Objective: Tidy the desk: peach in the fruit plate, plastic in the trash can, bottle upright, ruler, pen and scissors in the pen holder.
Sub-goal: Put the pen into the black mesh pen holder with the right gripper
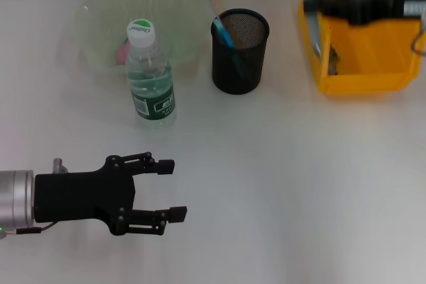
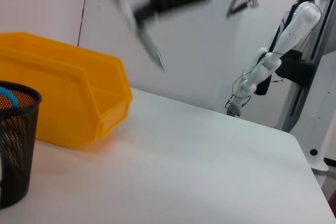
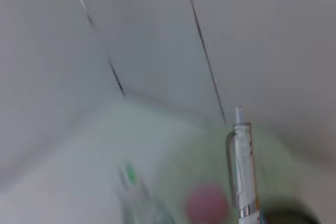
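the bottle (image 1: pixel 150 74) stands upright on the tabletop (image 1: pixel 286 184), just in front of the green plate (image 1: pixel 100 18), so that job looks done. something pink, likely the peach (image 1: pixel 124 51), sits in the plate behind it. the black holder (image 1: pixel 239 51) already has a blue-handled item and a wooden stick, probably the ruler, poking out. the yellow bin (image 1: pixel 353 64) sits off to the right; whether plastic is inside cannot be told. the right gripper (image 1: pixel 319 1) is up over the bin, motion-blurred, and its wrist view shows a pen (image 3: pixel 242 166) close in, apparently held, though its grip cannot be told. so the pen looks like the last item left. the left gripper (image 1: pixel 170 189) hovers low over bare tabletop, released and empty.
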### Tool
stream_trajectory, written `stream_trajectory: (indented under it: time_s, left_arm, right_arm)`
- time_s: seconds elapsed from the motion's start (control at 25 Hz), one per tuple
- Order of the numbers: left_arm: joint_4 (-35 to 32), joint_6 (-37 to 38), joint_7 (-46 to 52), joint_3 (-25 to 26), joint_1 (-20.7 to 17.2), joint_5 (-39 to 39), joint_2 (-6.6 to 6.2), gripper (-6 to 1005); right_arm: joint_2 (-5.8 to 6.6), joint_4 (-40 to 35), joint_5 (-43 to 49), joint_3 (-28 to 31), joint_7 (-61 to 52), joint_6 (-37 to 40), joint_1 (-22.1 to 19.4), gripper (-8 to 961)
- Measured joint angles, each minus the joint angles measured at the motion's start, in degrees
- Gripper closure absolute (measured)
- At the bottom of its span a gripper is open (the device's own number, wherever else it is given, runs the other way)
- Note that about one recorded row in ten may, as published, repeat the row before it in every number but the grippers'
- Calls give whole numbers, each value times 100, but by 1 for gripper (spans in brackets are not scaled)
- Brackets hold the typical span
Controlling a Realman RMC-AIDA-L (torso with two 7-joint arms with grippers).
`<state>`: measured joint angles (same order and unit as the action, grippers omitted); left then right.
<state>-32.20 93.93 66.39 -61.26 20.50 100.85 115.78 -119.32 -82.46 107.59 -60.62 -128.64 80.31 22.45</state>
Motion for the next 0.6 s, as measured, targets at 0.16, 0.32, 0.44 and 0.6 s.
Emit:
stream_trajectory:
  time_s: [0.16,0.32,0.44,0.6]
  left_arm:
    - [-17,6,44,4,22,-6,6,140]
    - [-18,12,52,21,27,-19,12,140]
    - [-16,14,53,51,21,-21,27,140]
    - [-6,15,52,135,22,-23,35,140]
  right_arm:
    - [6,1707,-2208,57,2080,-597,201,777]
    - [-1,4012,-3533,49,4318,-972,980,767]
    - [-22,5878,-4387,66,6269,-1488,1726,760]
    - [-54,6411,-4655,4,6988,-1922,2014,750]
